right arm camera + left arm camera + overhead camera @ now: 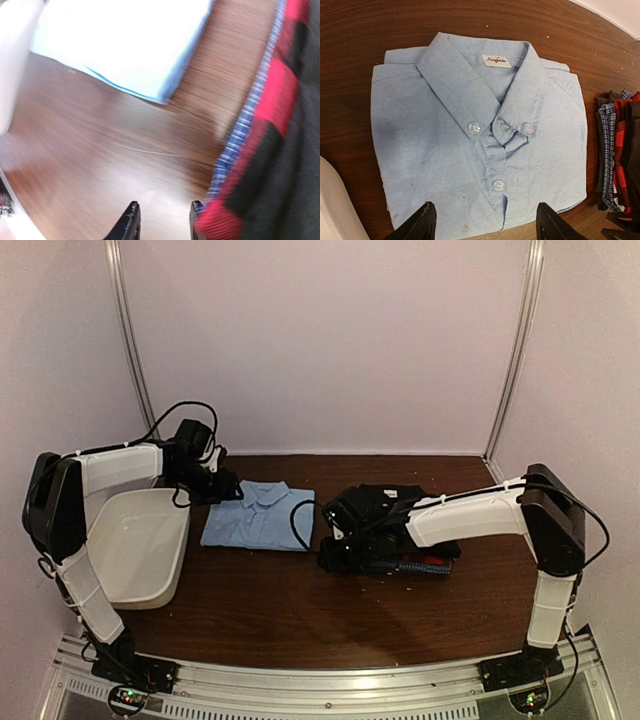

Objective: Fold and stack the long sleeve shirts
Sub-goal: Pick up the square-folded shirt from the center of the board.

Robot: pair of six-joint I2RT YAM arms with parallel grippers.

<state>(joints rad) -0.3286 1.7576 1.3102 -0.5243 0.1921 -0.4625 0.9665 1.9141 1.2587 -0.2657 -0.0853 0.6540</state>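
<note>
The left arm (110, 468) goes up from its base, bends at the far left, and reaches right over the white tub (130, 550). The left gripper (485, 210) hangs in the air by the far left corner of the light blue shirt (475, 135) and does not touch it. Its two fingers (420, 225) are wide apart and hold nothing.

The light blue shirt lies folded flat on the brown table (300, 610), collar at the far side, buttons done up. It sits between the tub on the left and the pile of folded shirts (385, 500) on the right, apart from both.

The right arm (470, 515) goes up from its base, bends at the right, and reaches left across the pile. The right gripper (165, 206) is low over the table at the left side of the pile. Its fingers (129, 222) are a little apart with nothing between them.

The right arm hides the middle of the pile from above. A black shirt (375, 495) lies on top. A red check shirt (620, 145) and a blue check shirt (606, 145) show only as edges, cut off at the side of the left wrist view. The right wrist view is very blurry, so I cannot tell if a finger touches the pile.
</note>
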